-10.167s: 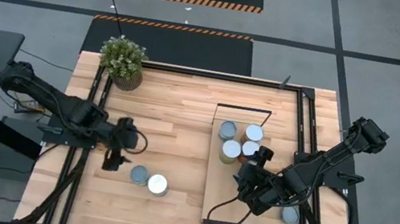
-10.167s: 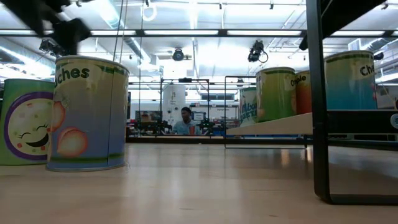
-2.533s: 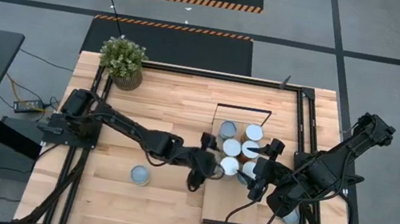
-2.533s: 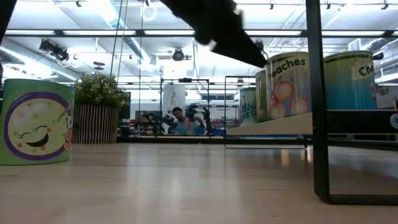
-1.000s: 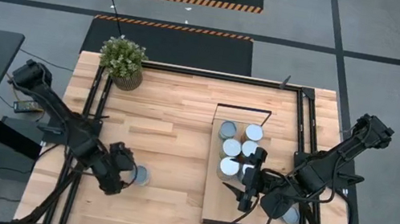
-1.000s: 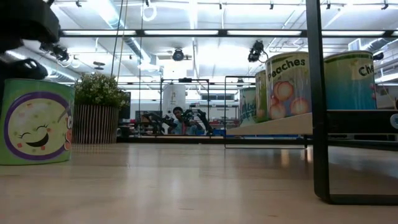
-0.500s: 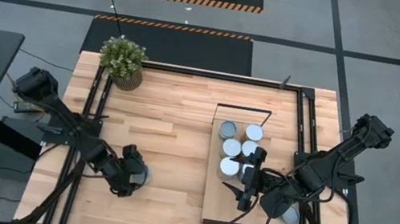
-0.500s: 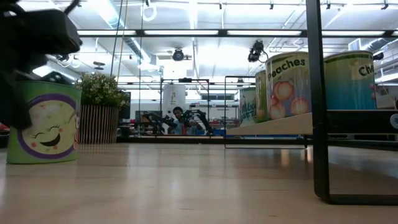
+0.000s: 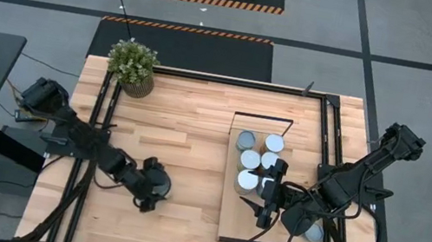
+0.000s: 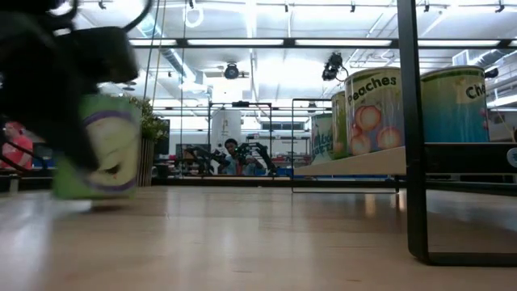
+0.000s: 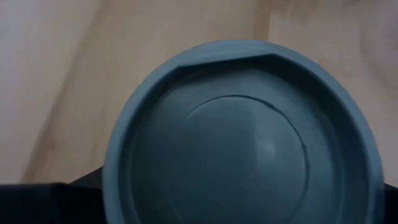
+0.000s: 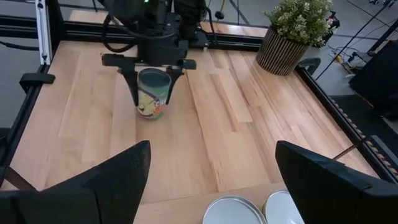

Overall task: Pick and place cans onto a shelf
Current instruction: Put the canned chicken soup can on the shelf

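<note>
gripping: left gripper [image 12: 153,76] was clamped on a green can [image 12: 153,93], lifted and tilted between its fingers.
risk: can could slip mid-carry.
shelf [image 9: 227,220]: well beyond the hand.
right gripper [image 9: 270,198]: waited apart above it.

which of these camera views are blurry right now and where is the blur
Low view: the green can and the left gripper closed on it are smeared, while the shelf cans stay crisp. Left wrist view: the can's top fills the picture, soft. High and right wrist views look sharp.
</note>
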`<action>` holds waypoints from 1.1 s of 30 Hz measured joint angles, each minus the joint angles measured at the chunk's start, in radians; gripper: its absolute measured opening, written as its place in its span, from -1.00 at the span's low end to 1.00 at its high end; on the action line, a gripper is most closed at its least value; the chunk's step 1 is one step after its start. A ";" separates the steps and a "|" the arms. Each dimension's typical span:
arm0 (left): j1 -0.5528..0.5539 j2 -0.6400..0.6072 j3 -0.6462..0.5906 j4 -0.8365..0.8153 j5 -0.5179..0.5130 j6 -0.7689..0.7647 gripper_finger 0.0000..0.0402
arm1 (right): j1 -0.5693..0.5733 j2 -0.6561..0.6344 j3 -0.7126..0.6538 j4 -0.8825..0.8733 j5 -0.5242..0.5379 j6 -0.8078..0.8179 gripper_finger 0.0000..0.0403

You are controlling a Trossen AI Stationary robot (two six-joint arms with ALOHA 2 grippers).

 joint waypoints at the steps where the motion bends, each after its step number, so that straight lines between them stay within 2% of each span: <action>1: 0.015 0.000 0.012 0.008 0.001 0.015 0.44 | 0.000 0.000 0.000 0.000 0.000 -0.002 0.75; 8: 0.091 0.035 0.209 0.028 0.018 0.248 0.44 | -0.011 0.000 0.000 -0.001 0.002 -0.007 0.75; 13: 0.128 0.150 0.388 0.018 0.041 0.399 0.44 | -0.001 -0.006 0.018 -0.025 0.029 -0.008 0.75; 20: 0.192 0.332 0.610 -0.018 0.145 0.554 0.45 | 0.025 -0.016 0.038 -0.037 0.054 -0.032 0.75; 28: 0.267 0.496 0.749 -0.013 0.291 0.645 0.45 | 0.037 -0.016 0.038 -0.042 0.053 -0.029 0.75; 33: 0.272 0.532 0.766 0.022 0.326 0.701 0.45 | 0.037 -0.016 0.038 -0.046 0.054 -0.033 0.75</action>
